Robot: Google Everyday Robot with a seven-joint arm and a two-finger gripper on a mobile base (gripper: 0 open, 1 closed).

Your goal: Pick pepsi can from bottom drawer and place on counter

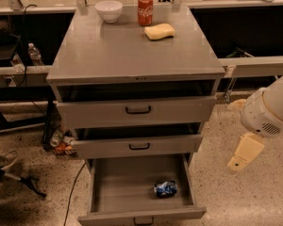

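The pepsi can (165, 188) is seen lying on the floor of the pulled-out bottom drawer (122, 185), toward its right front. Above, the counter (118, 51) is occupied by a white bowl (109, 10), a red Coca-Cola can (145, 10) and a yellow sponge (159, 31). The gripper (238, 158) is held right of the cabinet, well apart from the can; it is open.

The small blue pepsi can (165, 188) lies on its side in the open grey metal bottom drawer (118, 182), under the flat grey counter's (122, 55) front edge. A white bowl (108, 10), red Coca-Cola can (145, 9) and yellow sponge (159, 31) sit near its back edge. The cream gripper (244, 153) hangs outside the front right corner
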